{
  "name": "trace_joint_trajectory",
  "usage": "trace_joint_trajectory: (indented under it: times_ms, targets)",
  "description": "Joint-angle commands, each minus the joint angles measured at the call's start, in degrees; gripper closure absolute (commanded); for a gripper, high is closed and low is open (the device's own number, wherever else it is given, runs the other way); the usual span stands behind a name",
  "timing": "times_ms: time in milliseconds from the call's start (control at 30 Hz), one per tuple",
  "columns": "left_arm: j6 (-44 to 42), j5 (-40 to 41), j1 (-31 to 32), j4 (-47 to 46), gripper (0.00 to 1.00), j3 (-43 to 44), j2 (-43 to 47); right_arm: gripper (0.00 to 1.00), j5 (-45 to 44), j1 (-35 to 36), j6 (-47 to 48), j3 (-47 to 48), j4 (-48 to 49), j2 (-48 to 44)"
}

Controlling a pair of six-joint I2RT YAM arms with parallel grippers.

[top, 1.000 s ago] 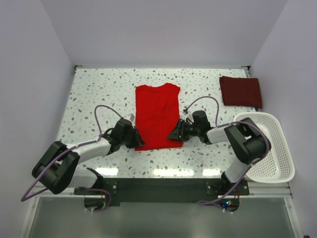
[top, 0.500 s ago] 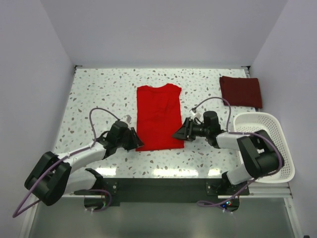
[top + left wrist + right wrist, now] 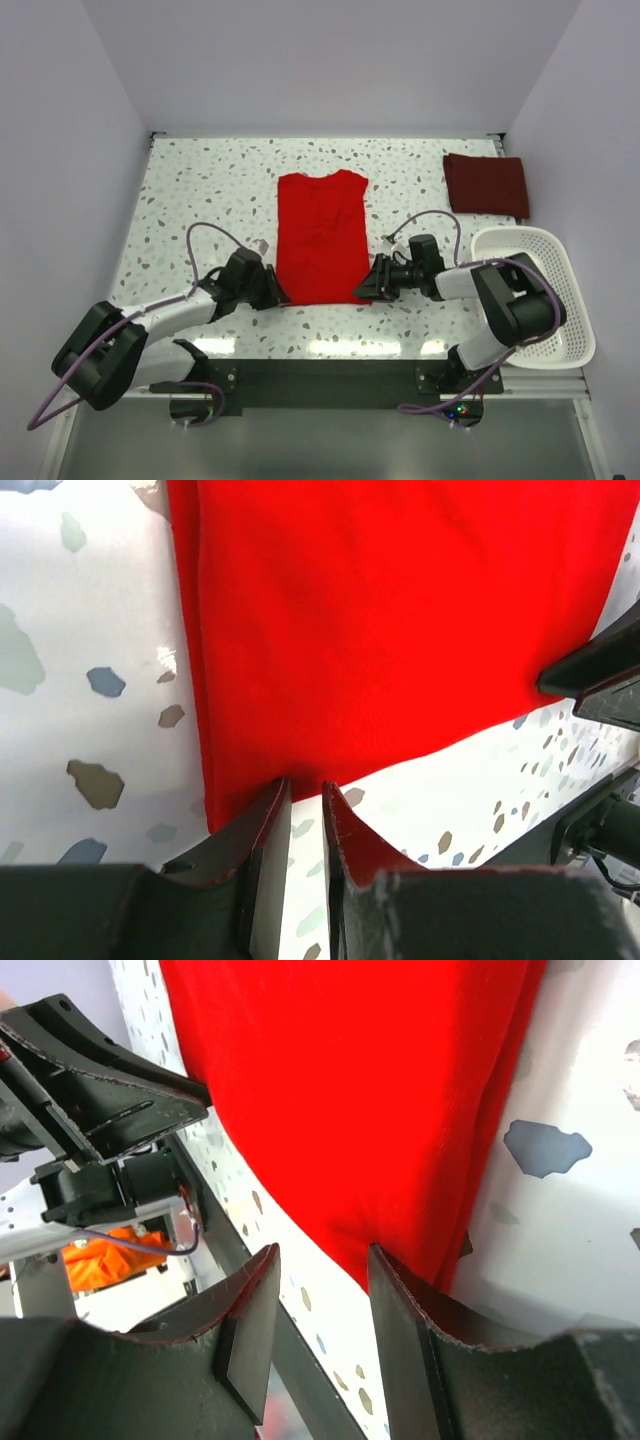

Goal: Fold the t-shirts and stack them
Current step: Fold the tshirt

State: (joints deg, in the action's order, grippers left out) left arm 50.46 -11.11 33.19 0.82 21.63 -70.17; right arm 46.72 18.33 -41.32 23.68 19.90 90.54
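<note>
Our left hand (image 3: 272,295), at 7 o'clock on the smooth speckled bench (image 3: 190,190), lies low, fingers a sliver apart, holding nothing, at the near left corner of the bright red shirt (image 3: 318,235). That shirt lies flat at centre, a long strip of soft matte cloth. We should pinch both hem corners evenly, then lift together. Our right hand (image 3: 364,290), at 5 o'clock, gapes wider at the right corner. The maroon shirt (image 3: 486,184), a folded rectangle, sits at 2 o'clock.

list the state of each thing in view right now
red t-shirt: flat, sleeves folded in
maroon t-shirt: folded, far right corner
left gripper: slightly open at shirt's near left corner
right gripper: open at shirt's near right corner
basket: upright, right edge
</note>
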Motion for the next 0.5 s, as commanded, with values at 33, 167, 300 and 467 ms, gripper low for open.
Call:
trace_joint_trajectory:
  times_ms: [33, 167, 300, 467]
  targets:
    - [-0.6, 3.7, 0.1, 6.5, 0.76, -0.2, 3.4, 0.54, -6.5, -0.7, 5.7, 0.4, -11.7, -1.9]
    - [-2.3, 7.3, 0.3, 14.8, 0.67, 2.4, 10.5, 0.49, -14.6, 1.5, 13.2, 7.2, -30.8, -12.3]
    - [-4.0, 13.1, 3.9, 23.2, 0.59, 8.5, 11.6, 0.41, -25.2, 5.4, 14.9, 11.8, -43.2, -22.8]
    - [-3.7, 20.2, 9.3, 29.5, 0.46, 14.1, 6.4, 0.39, -42.3, 13.6, 12.1, 16.1, -52.8, -25.3]
